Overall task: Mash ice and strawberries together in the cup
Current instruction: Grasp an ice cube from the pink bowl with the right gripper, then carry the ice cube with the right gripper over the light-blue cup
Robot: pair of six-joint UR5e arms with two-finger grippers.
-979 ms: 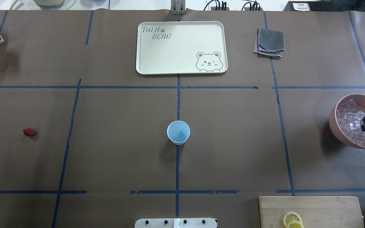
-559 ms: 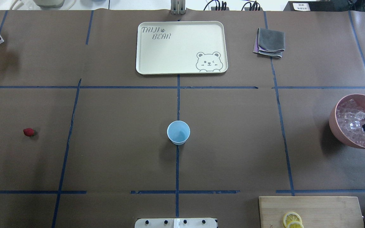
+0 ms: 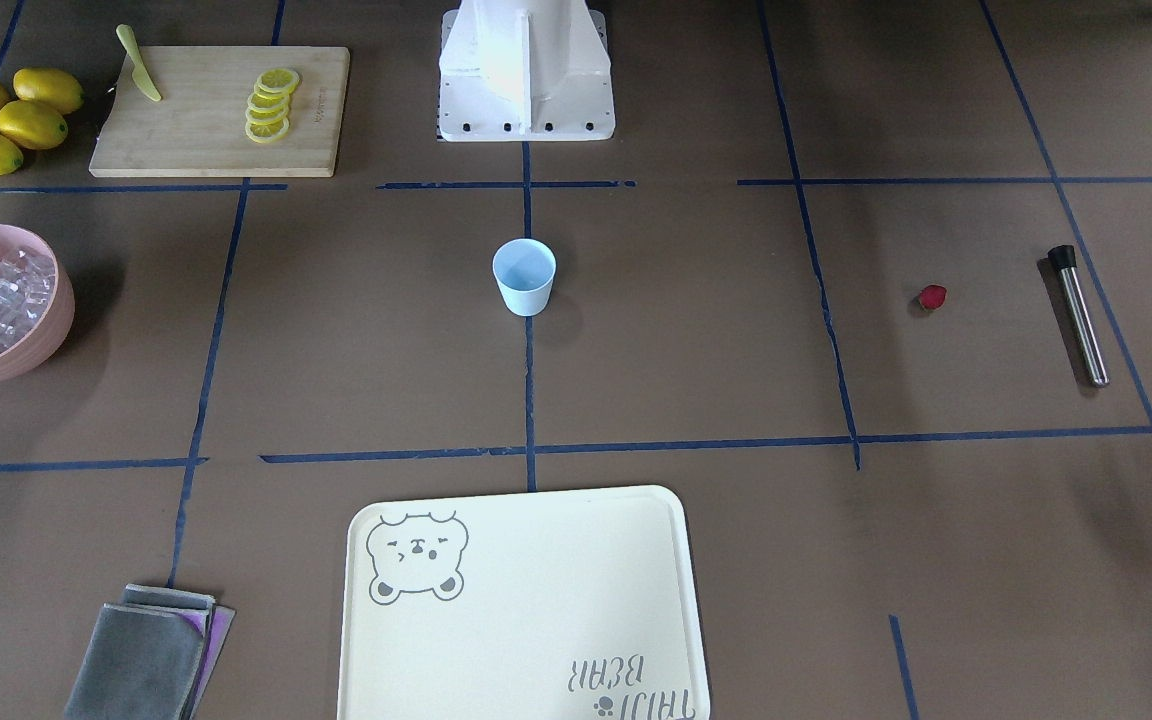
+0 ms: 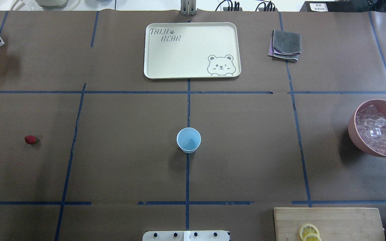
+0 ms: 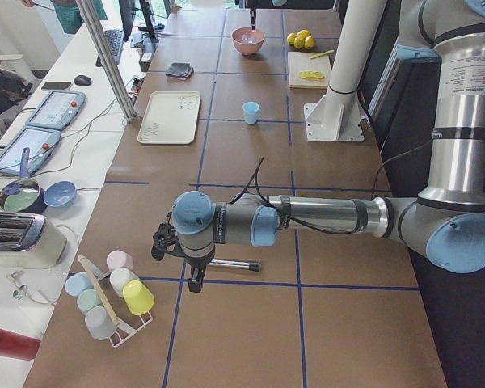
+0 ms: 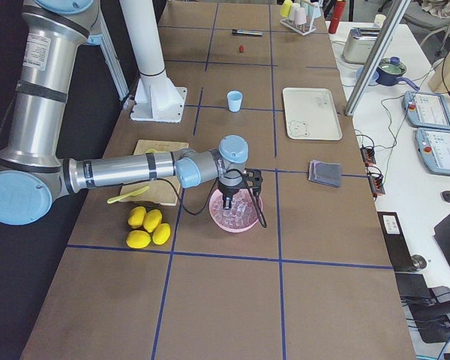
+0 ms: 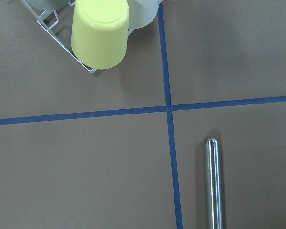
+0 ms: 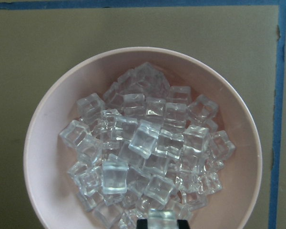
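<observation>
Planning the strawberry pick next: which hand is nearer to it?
Left. The left hand hangs by the metal muddler, at the table end where the strawberry lies; the right hand is over the ice in the pink bowl at the opposite end, beyond the cup.

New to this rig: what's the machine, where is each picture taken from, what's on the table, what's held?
A robot with two arms, each ending in a two-finger claw. Two pictures look down on the table, one from behind the robot, one facing it; two look along it from its ends; two come from wrist cameras. On the table: an empty blue cup in the middle, a strawberry, a metal rod, a tray, a cloth, a board with lemon slices, lemons, a cup rack and a pink bowl of ice. The right claw hangs over the bowl and seems to pinch one cube. The left claw hangs by the rod; open or shut, I cannot tell.
</observation>
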